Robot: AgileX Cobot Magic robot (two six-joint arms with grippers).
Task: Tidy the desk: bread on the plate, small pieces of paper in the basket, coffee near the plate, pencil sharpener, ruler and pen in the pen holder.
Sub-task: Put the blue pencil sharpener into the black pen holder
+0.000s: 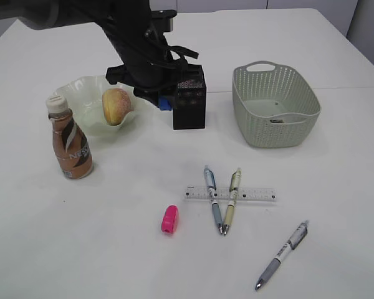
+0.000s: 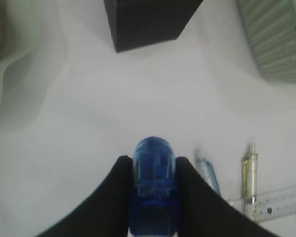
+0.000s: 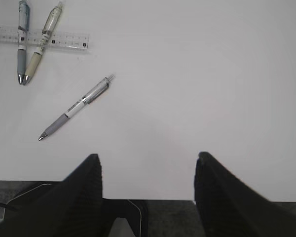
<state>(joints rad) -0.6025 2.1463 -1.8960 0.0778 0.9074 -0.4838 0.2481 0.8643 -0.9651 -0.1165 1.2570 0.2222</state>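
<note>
Blue pencil sharpener (image 2: 154, 190) clenched in the left tool (image 2: 153, 197); pen holder (image 1: 190, 98) lies just right of it, upper centre; right tool (image 3: 148, 197) released, farther.

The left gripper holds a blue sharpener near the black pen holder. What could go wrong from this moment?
1. The left gripper pinches the rounded blue sharpener only by its sides, so it may slip or twist.
2. The pen holder is narrow and the arm hides its mouth; a drop could land beside it or nudge it.
3. The plate with the bread stands close, so the arm might brush it.
</note>
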